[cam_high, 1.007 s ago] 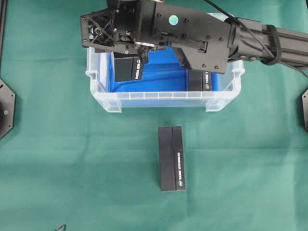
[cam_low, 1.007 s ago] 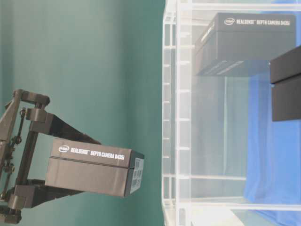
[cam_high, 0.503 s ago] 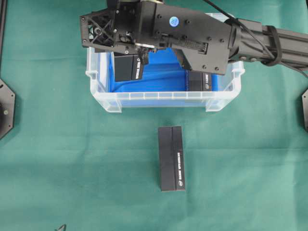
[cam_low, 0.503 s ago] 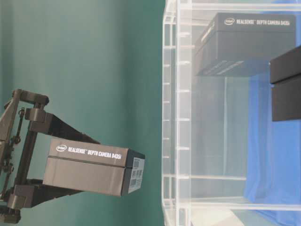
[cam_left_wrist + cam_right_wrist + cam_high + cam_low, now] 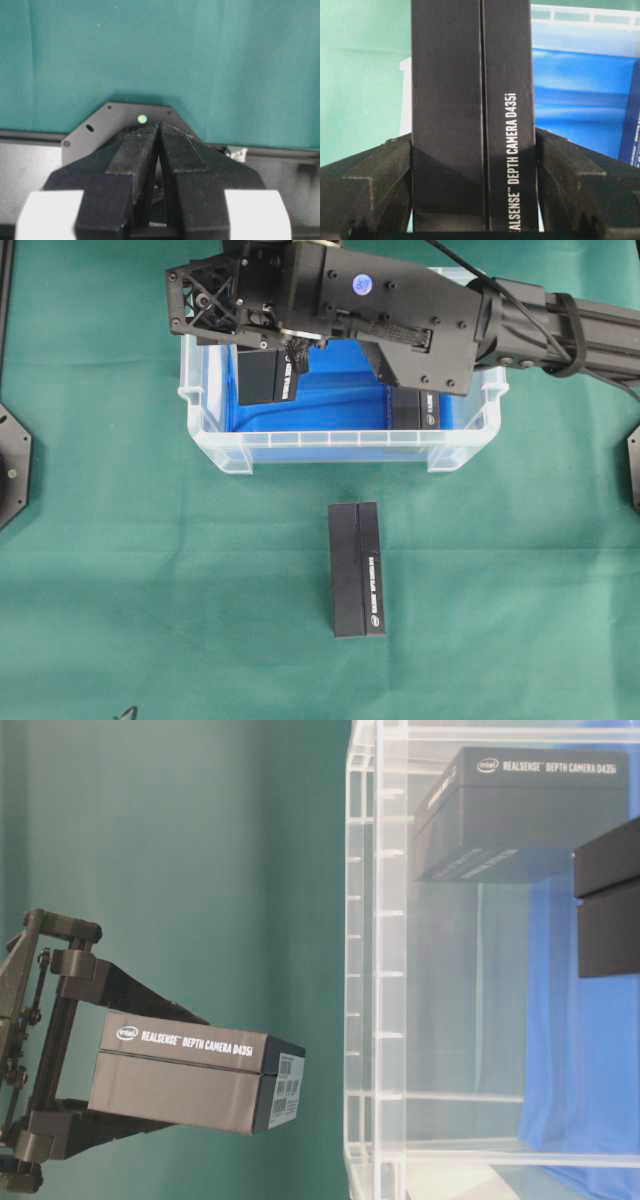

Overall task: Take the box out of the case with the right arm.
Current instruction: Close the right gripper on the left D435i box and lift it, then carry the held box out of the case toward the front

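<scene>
Overhead, found the right arm (image 5: 545, 325) stretched in from the right edge across the far rim of the case (image 5: 320, 452), a clear rimmed bin lined with a blue sheet (image 5: 335, 390). Saw the right claw (image 5: 474, 165) clenched on a black box (image 5: 268, 376), one finger pressed flat against each long side in the right wrist view, white lettering "DEPTH CAMERA D435i" legible along one face. Placed that box, from above, over the left part of the case, just inside the left wall and beneath the wrist. Could not judge from overhead alone whether it hung above the rim or below it. At bench level, made out the same box tilted slightly, gripped from the left by truss-like fingers (image 5: 60, 1050), and apart from the clear wall on its green side. Noted a second black box (image 5: 417, 408) inside the case by the right wall, lying on the blue sheet. Noted a third black box (image 5: 357, 570) out on the green bench (image 5: 150, 590), well apart from the case on the near side, long axis running toward the camera's bottom edge. Found the left claw (image 5: 158, 129) clenched on nothing, fingers pressed together above a black plate (image 5: 95, 131) at the bench edge.
</scene>
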